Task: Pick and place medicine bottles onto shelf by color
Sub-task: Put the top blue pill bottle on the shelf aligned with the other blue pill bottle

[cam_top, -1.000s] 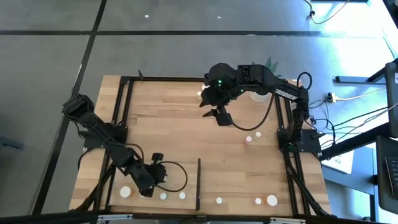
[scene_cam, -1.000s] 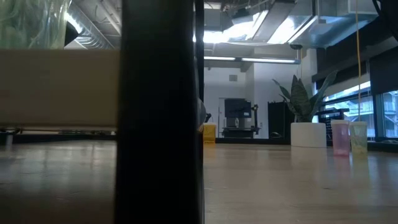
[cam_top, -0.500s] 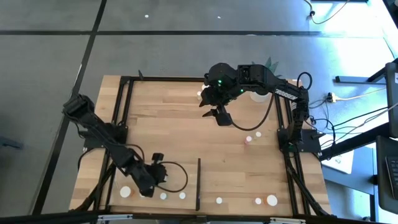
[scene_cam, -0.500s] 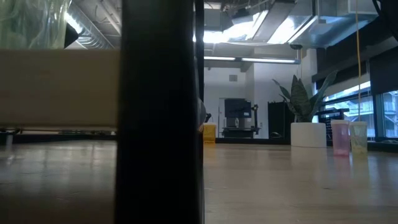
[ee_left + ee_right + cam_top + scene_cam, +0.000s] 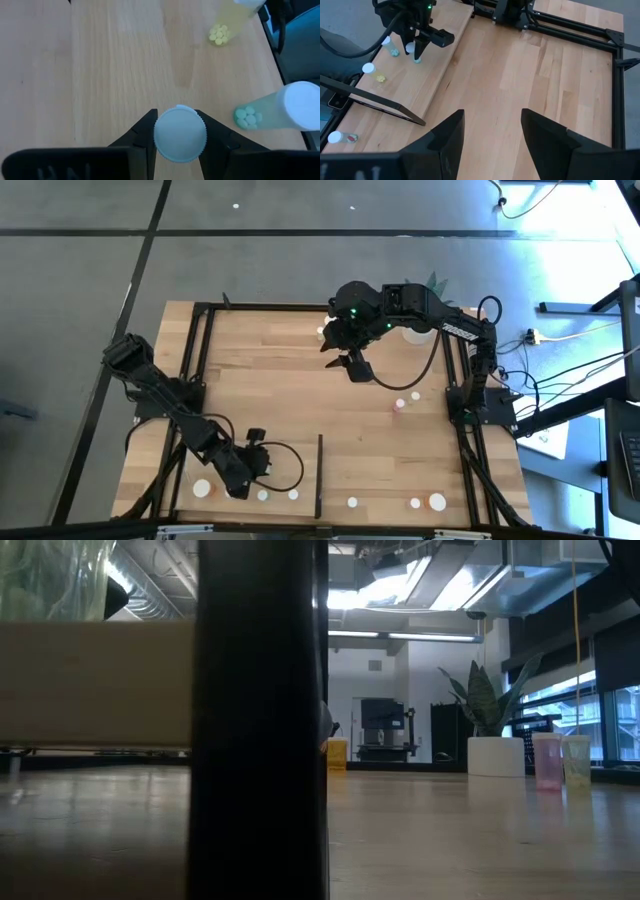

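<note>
My left gripper [image 5: 243, 483] [image 5: 250, 430] is low over the pale wood shelf near the table's near edge, shut on a medicine bottle whose white cap [image 5: 180, 134] fills the gap between its fingers. In the right wrist view that bottle [image 5: 413, 52] looks greenish below the cap. Two more bottles, one yellow-tinted and one green-tinted, stand upright on the shelf beside it. My right gripper [image 5: 357, 370] hangs open, high over the table's far middle, with nothing between its fingers [image 5: 492, 130]. My left gripper pinches the bottle's round white cap, at its ribbed rim [image 5: 159, 135], between its two fingers, one on each side. The fingers slant down from the table's left. The bottle stands upright below them; whether its bottom [image 5: 416, 60] rests on the shelf, I cannot tell.
A thin black strip [image 5: 319, 475] stands upright along the shelf's right edge. Capped bottles stand right of it along the near edge [image 5: 352, 502] [image 5: 437, 501]; others stand mid-right [image 5: 400, 404] and far [image 5: 322, 332]. A white plant pot [image 5: 495, 755] stands at the far right.
</note>
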Motion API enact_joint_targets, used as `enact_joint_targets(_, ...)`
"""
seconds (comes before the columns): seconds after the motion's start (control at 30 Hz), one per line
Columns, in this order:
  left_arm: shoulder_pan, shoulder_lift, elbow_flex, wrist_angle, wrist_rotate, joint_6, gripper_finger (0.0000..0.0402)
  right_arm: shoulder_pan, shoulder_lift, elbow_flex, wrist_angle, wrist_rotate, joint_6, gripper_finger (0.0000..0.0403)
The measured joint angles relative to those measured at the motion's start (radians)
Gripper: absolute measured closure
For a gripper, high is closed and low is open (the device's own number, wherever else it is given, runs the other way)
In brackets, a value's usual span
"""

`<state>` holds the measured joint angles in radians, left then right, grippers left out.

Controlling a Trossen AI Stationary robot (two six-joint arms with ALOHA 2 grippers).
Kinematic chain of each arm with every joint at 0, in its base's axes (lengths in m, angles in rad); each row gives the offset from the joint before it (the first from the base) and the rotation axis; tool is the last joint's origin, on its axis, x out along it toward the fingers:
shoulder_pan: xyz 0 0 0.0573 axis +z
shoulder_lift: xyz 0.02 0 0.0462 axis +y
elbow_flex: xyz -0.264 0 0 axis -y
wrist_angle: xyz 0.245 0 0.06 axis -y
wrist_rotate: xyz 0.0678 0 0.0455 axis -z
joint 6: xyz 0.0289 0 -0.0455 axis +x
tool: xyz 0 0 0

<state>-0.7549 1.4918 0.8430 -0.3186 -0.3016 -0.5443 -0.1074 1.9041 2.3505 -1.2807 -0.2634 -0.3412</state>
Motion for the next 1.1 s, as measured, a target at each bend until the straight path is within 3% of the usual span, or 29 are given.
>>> enact_joint_targets(0.2, -0.001, 0.003, 0.033, -0.067, 0.015, -0.002, 0.0305, 0.0, 0.0, 0.0, 0.003, 0.0, 0.0, 0.0205)
enact_joint_targets(1.1, -0.001, 0.003, 0.033, -0.038, 0.021, 0.004, 0.0305, 0.0, 0.0, 0.0, 0.005, 0.0, 0.0, 0.0205)
